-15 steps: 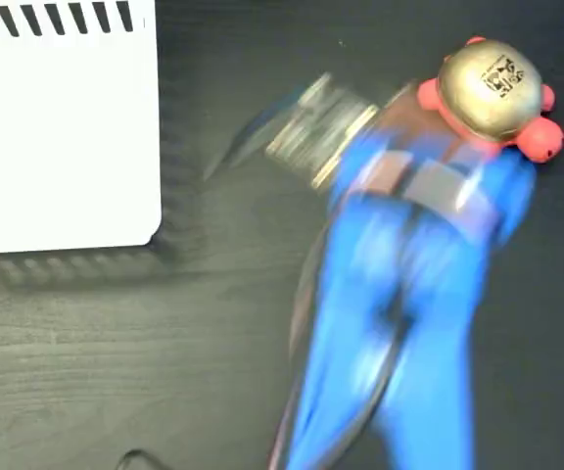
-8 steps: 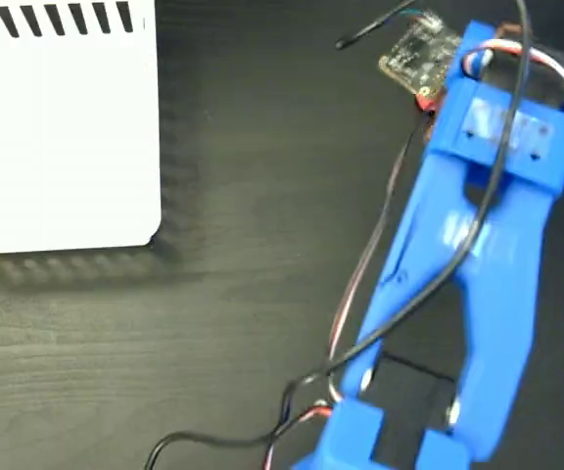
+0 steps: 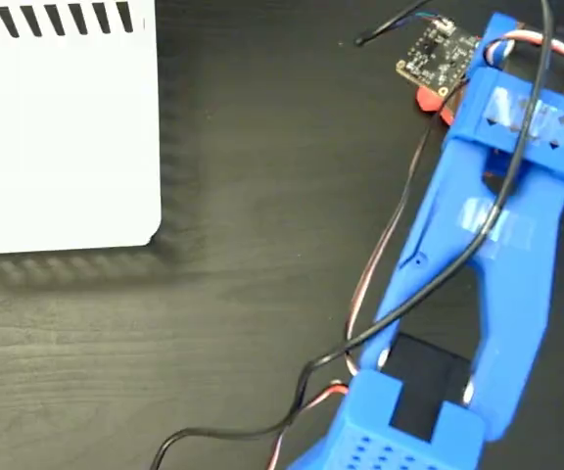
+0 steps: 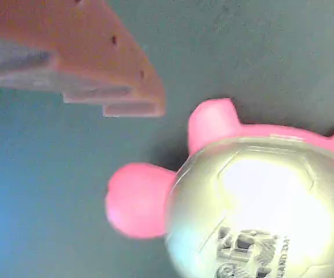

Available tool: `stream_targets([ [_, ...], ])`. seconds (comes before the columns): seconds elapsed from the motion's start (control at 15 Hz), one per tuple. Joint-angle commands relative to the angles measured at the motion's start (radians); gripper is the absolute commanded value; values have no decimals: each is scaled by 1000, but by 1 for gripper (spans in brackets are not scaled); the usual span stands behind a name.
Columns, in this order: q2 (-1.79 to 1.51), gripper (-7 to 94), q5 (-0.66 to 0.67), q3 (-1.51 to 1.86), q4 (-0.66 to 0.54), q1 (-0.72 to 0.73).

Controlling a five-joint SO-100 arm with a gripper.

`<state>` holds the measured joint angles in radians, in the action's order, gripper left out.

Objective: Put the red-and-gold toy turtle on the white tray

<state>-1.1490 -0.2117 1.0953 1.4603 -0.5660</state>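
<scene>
The red-and-gold toy turtle (image 4: 254,202) fills the lower right of the wrist view, showing its shiny gold shell with a black mark, its head to the left and a foot on top. One orange finger (image 4: 97,63) of my gripper hangs above and left of it, apart from it. No second finger shows against the first, and nothing is held. In the fixed view the blue arm (image 3: 497,245) covers the turtle, leaving only a red sliver (image 3: 427,101) beside the wrist. The white tray (image 3: 62,127) lies at the top left, far from the arm.
The table top is dark wood grain (image 3: 213,323). A small circuit board (image 3: 434,54) sticks out from the wrist. Black and red cables (image 3: 360,323) trail down along the arm to the bottom edge.
One second ago the arm was a blur below the exposed turtle. It has since swung up over the turtle, hiding it, and has shifted slightly right in the last half second.
</scene>
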Motion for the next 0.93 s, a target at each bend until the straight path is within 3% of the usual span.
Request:
stream_targets([
  [0.0, -17, 62, 5, -61, 14, 2],
  [0.13, 8, 62, -5, -28, -34, 21],
  [0.27, 72, 62, -32, -87, 12, 38],
  [0.4, 138, 71, -29, -178, 66, 43],
  [0.87, 258, 71, -77, -328, 78, 14],
])
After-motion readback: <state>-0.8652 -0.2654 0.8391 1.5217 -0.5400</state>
